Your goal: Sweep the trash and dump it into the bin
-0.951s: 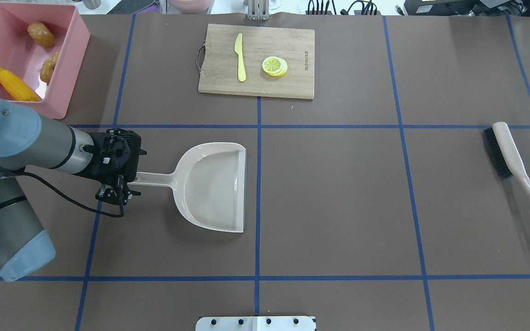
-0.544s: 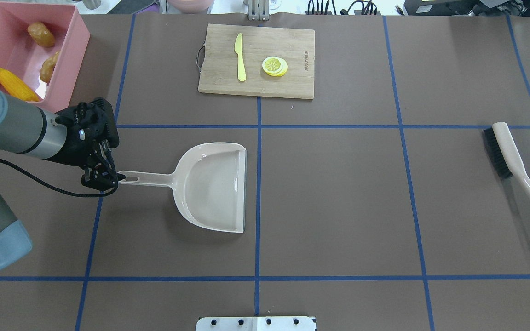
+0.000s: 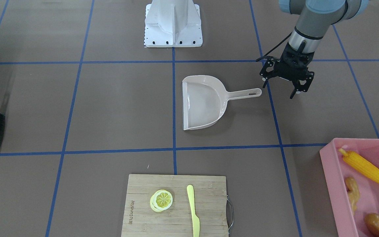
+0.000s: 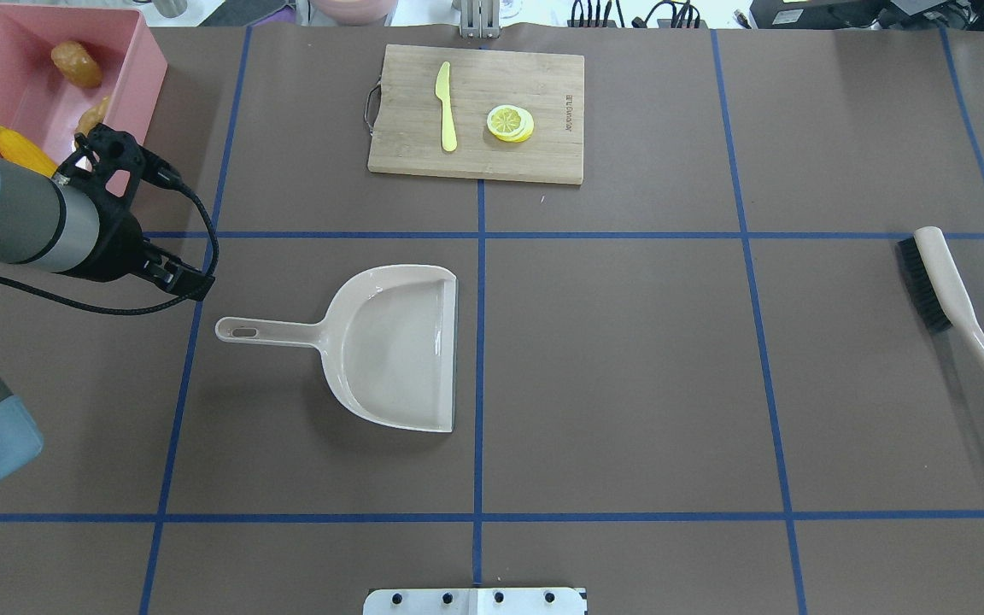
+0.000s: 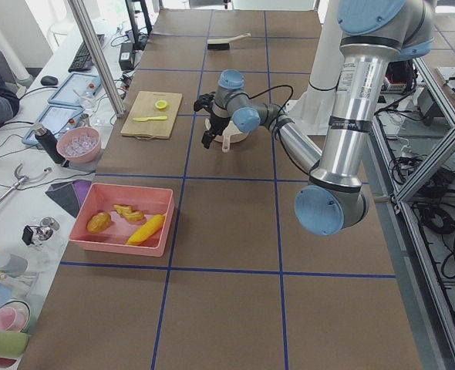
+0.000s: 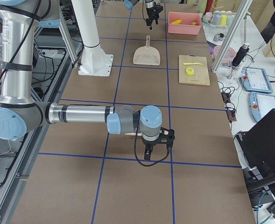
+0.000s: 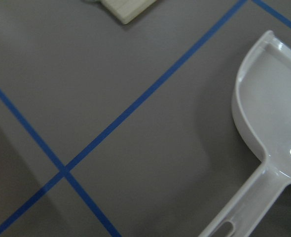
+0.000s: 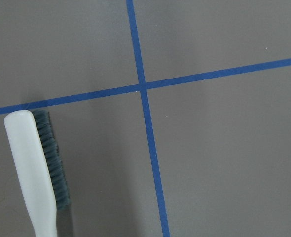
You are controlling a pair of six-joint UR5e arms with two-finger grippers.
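The trash lies inside the pink bin (image 4: 149,85) at the far left corner: a yellow corn cob (image 4: 24,155), a tan ginger root (image 4: 92,120) and a brown potato (image 4: 76,64). The front view shows the same bin (image 3: 328,171) with the corn cob (image 3: 365,168), ginger root (image 3: 352,194) and potato (image 3: 378,225). My left gripper (image 3: 279,88) hangs open and empty, just beyond the end of the beige dustpan's handle (image 3: 245,93). My right gripper (image 6: 148,153) shows only in the right side view, beside the brush; it is open and empty.
The empty dustpan (image 4: 398,350) lies flat, left of centre. A beige brush (image 4: 949,299) with black bristles rests at the far right. A wooden cutting board (image 4: 543,81) at the back holds a yellow-green knife (image 4: 445,107) and lemon slices (image 4: 510,122). The base plate (image 4: 475,600) sits at the near edge.
My left gripper has come off the dustpan handle and drawn back to the left, toward the bin. The dustpan, brush and trash have not moved.
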